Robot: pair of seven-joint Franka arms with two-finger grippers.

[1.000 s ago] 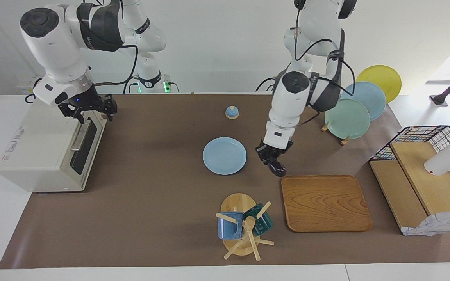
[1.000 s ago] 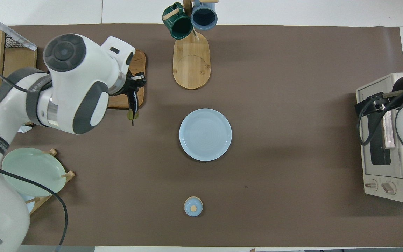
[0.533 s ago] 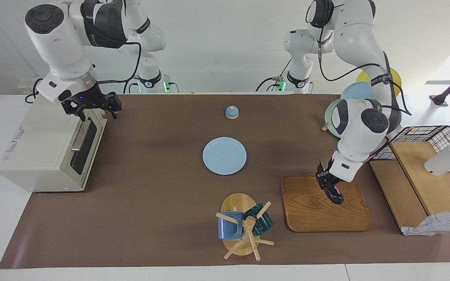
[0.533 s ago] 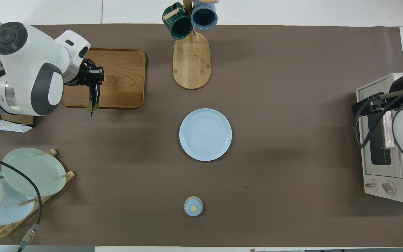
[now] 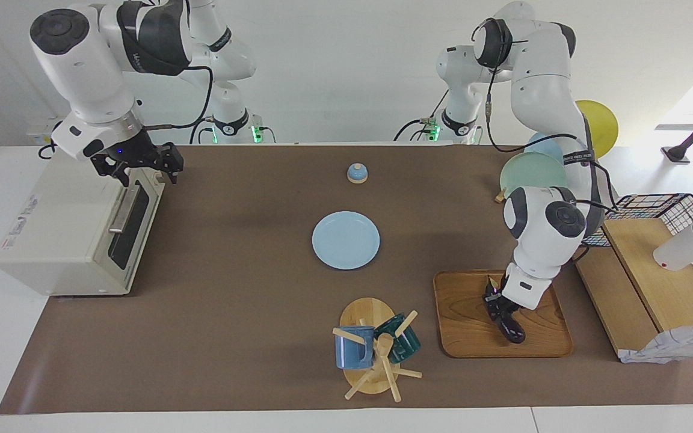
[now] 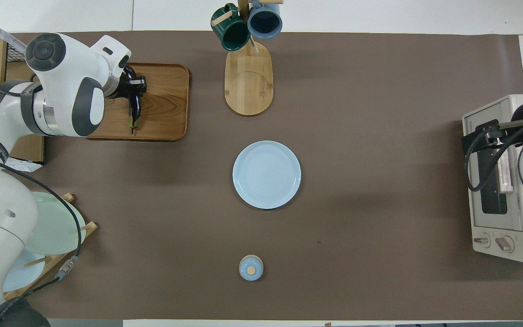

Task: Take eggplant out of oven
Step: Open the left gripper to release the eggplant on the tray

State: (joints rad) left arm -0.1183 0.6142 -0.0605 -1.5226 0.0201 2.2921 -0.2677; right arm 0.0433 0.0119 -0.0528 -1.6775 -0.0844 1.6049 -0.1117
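The eggplant (image 5: 510,329) (image 6: 134,110), glossy and dark purple, hangs slanted in my left gripper (image 5: 498,305) (image 6: 131,91), which is shut on its upper part. It is over the wooden tray (image 5: 473,325) (image 6: 166,104), with its lower end at or just above the tray's surface. The cream-white oven (image 5: 64,234) (image 6: 502,222) stands at the right arm's end of the table, its dark glass door up and closed. My right gripper (image 5: 140,171) (image 6: 481,134) hovers open over the top edge of that door, holding nothing.
A light blue plate (image 5: 346,240) lies mid-table, with a small blue lid (image 5: 357,173) nearer the robots. A mug tree (image 5: 376,349) with two mugs stands beside the tray. A plate rack (image 5: 533,174) and a wooden shelf with a wire basket (image 5: 653,270) crowd the left arm's end.
My left arm swung the eggplant from near the tray's edge to over the wooden tray and lowered it. The right gripper stayed at the oven's top edge.
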